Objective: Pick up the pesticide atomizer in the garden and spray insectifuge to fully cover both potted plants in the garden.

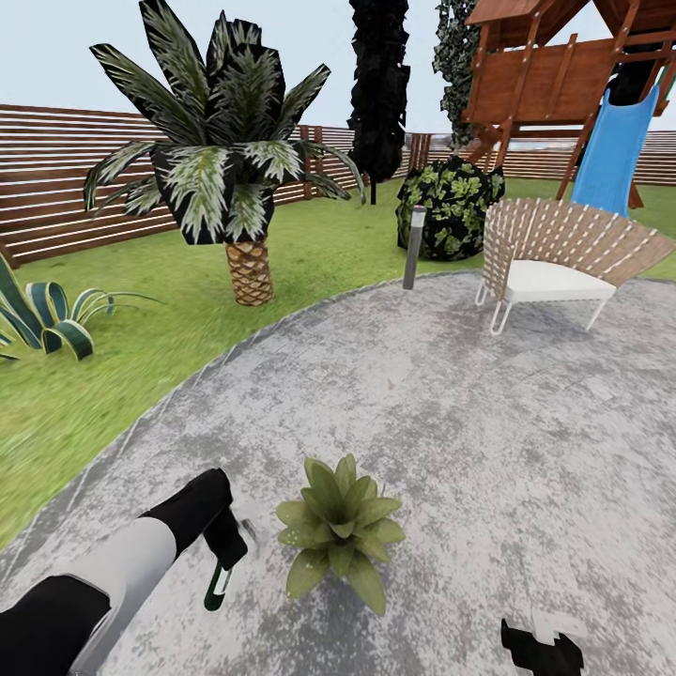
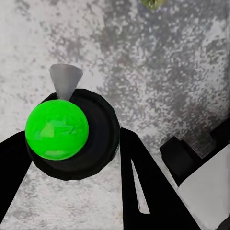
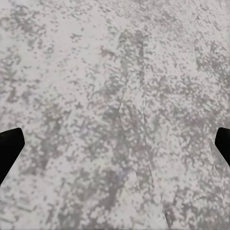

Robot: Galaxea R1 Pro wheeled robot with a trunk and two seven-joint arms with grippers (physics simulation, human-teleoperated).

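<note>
On the grey stone patio [image 1: 451, 441] of a fenced garden, the robot's left gripper [image 1: 225, 554] holds the pesticide atomizer [image 1: 218, 587] — a small dark bottle gripped between its fingers [image 2: 143, 187], just beside a potted plant [image 1: 340, 530] with pointed green leaves. From the left wrist, the bottle [image 2: 72, 134] appears as a dark round body with a bright green dome and a grey cone at its edge, the claw closed around it. Low at the right, the right gripper [image 1: 540, 648] hangs over bare stone, its jaws wide and empty. Small whitish specks show on the left leaves already, so spraying looks begun. The risk from here — a nozzle aimed at paving rather than foliage, which would leave the plant only partly covered; a loose grip could also let the bottle slip.
</note>
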